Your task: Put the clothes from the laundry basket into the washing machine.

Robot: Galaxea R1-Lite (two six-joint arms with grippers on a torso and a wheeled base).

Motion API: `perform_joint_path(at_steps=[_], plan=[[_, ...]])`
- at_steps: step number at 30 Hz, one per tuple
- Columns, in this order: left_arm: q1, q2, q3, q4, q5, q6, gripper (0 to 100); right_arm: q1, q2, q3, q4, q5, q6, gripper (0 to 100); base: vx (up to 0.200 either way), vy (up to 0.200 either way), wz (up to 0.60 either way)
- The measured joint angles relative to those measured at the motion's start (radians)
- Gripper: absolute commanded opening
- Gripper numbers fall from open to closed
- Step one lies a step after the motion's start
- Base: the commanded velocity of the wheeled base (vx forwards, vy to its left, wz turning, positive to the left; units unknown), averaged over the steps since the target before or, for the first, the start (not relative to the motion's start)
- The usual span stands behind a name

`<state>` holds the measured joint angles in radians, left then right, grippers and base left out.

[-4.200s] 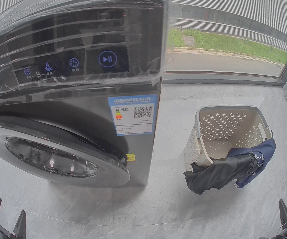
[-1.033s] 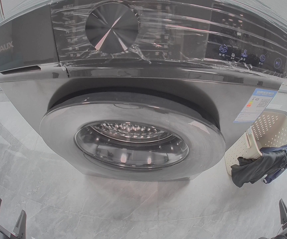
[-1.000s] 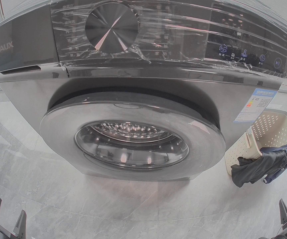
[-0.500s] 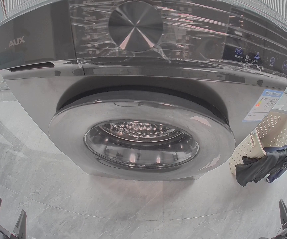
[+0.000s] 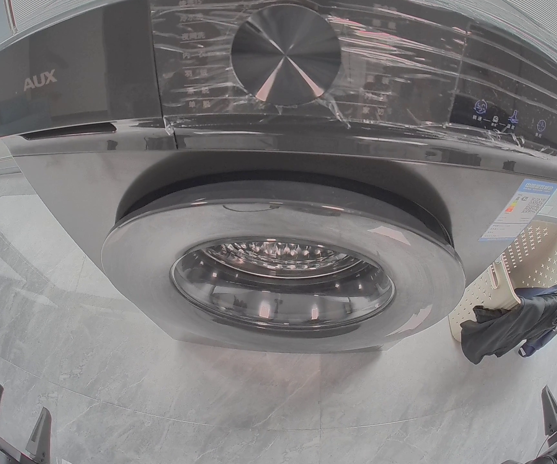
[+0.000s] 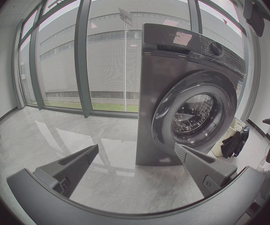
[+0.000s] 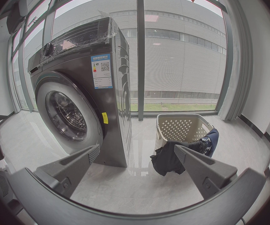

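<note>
Indoors, washing machine (image 5: 66,182) on grey floor (image 5: 227,394), tall windows (image 6: 110,63) (grass (image 7: 178,107) outside)

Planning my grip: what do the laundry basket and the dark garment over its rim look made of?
Laundry basket: likely rigid cream plastic, matte, with moulded star perforations. Dark garment: soft thin fabric, faintly sheeny, draping in limp folds.
</note>
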<state>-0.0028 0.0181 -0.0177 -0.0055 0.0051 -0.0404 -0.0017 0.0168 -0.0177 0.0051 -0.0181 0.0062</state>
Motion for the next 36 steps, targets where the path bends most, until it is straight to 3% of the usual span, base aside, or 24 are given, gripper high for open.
perform_joint_path(at_steps=[14, 20, 36], plan=[[0.0, 0.0, 0.0, 0.0, 0.0, 0.0, 100, 0.0, 0.0, 0.0, 0.001, 0.0, 0.0, 100, 0.0, 0.0, -0.13], [0.0, 0.0, 0.0, 0.0, 0.0, 0.0, 100, 0.0, 0.0, 0.0, 0.001, 0.0, 0.0, 100, 0.0, 0.2, 0.0], [0.001, 0.0, 0.0, 0.0, 0.0, 0.0, 100, 0.001, 0.0, 0.0, 0.0, 0.0, 0.0, 100, 0.0, 0.0, 0.0]])
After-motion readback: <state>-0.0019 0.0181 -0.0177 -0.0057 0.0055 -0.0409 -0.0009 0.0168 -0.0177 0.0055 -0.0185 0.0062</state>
